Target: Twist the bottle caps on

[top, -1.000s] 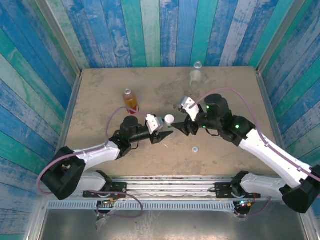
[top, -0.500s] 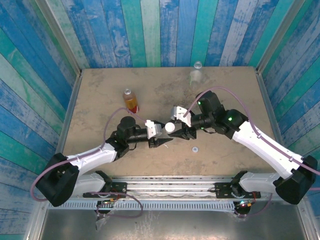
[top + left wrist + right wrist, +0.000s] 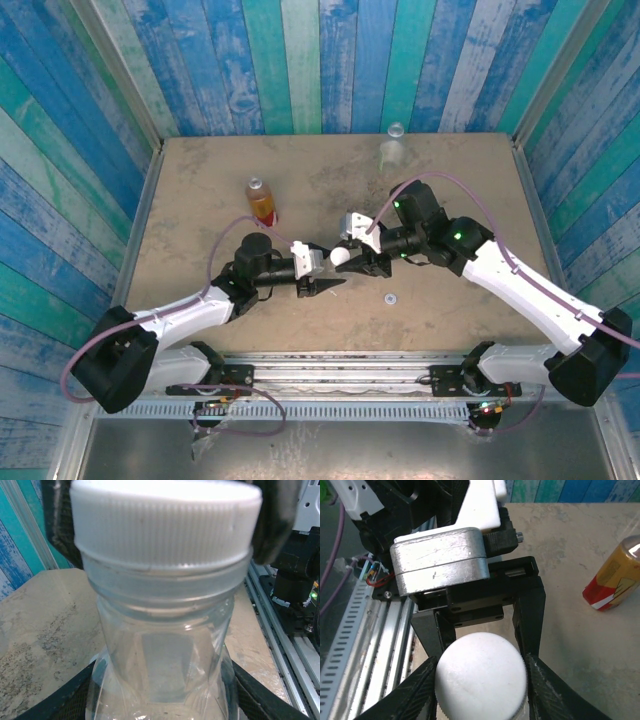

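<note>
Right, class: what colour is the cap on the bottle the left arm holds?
White, ribbed: the cap shows best in the left wrist view.

Bright, even overhead light, faint soft shadows on the table. Wrist views run soft: white cap and clear bottle blur close to the lens

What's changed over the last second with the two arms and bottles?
The right pincer swung left and closed onto the white cap of the clear bottle that the left pincer holds; that bottle drifted slightly toward the near edge. The left pincer kept its grip. The orange bottle, the far bottle and the loose cap stayed put.
</note>
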Available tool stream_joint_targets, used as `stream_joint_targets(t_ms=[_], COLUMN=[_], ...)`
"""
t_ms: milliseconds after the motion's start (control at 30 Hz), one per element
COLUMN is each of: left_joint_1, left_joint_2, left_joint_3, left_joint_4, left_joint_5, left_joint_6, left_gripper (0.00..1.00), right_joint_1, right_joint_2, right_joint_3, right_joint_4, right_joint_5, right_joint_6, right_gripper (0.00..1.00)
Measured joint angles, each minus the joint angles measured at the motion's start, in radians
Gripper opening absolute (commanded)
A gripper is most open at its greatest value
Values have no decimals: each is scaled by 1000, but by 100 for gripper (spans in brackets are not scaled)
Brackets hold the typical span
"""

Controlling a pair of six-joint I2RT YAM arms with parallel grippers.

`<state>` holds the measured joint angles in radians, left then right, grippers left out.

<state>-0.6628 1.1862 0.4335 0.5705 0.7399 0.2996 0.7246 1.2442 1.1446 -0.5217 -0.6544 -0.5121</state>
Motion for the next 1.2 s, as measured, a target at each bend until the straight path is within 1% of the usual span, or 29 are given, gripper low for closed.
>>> stream_joint_targets(t_ms=[133, 167, 200, 233, 267, 367, 400, 500, 533, 600, 633, 700, 800, 900, 933, 1000, 1067, 1200], left_joint_1=[0, 0, 0, 0, 0, -7, -10, -20, -22, -23, -25, -27, -23, -8, -2, 9, 14, 15], left_joint_2=[0, 0, 1, 3, 12, 63, 87, 138, 144, 146, 145, 144, 132, 92, 74, 34, 7, -15], left_joint_3=[0, 0, -2, -2, -3, 9, 19, 51, 54, 55, 59, 68, 66, 48, 40, 28, 27, 35], left_joint_4=[0, 6, 17, 27, 40, 64, 62, 33, 32, 43, 50, 55, 39, 17, 10, -11, -30, -83], left_joint_5=[-9, -20, -39, -63, -91, -206, -249, -380, -414, -463, -472, -476, -440, -362, -335, -262, -188, -46], left_joint_6=[-15, -24, -38, -52, -66, -98, -98, -99, -99, -98, -98, -95, -91, -91, -91, -87, -76, -39], left_gripper=[51, 51, 48, 48, 47, 48, 48, 47, 47, 48, 48, 49, 49, 49, 49, 50, 50, 49], right_joint_1=[0, 0, 0, 0, 0, 2, 6, 33, 44, 68, 72, 70, 53, 19, 4, -25, -40, -40], right_joint_2=[0, 0, 0, -3, -8, -25, -29, -27, -25, -22, -22, -27, -71, -169, -199, -249, -267, -240], right_joint_3=[0, -2, -7, -17, -34, -109, -139, -202, -212, -232, -241, -263, -287, -287, -278, -243, -203, -121], right_joint_4=[8, 15, 33, 58, 95, 221, 262, 352, 370, 394, 397, 396, 387, 352, 333, 282, 242, 160], right_joint_5=[14, 24, 35, 53, 81, 203, 257, 440, 485, 565, 584, 598, 557, 461, 426, 342, 270, 122], right_joint_6=[12, 22, 39, 61, 94, 225, 283, 457, 499, 566, 571, 568, 499, 401, 367, 289, 226, 121], right_gripper=[36, 33, 30, 31, 29, 25, 23, 21, 22, 27, 32, 45, 55, 67, 69, 72, 73, 73])
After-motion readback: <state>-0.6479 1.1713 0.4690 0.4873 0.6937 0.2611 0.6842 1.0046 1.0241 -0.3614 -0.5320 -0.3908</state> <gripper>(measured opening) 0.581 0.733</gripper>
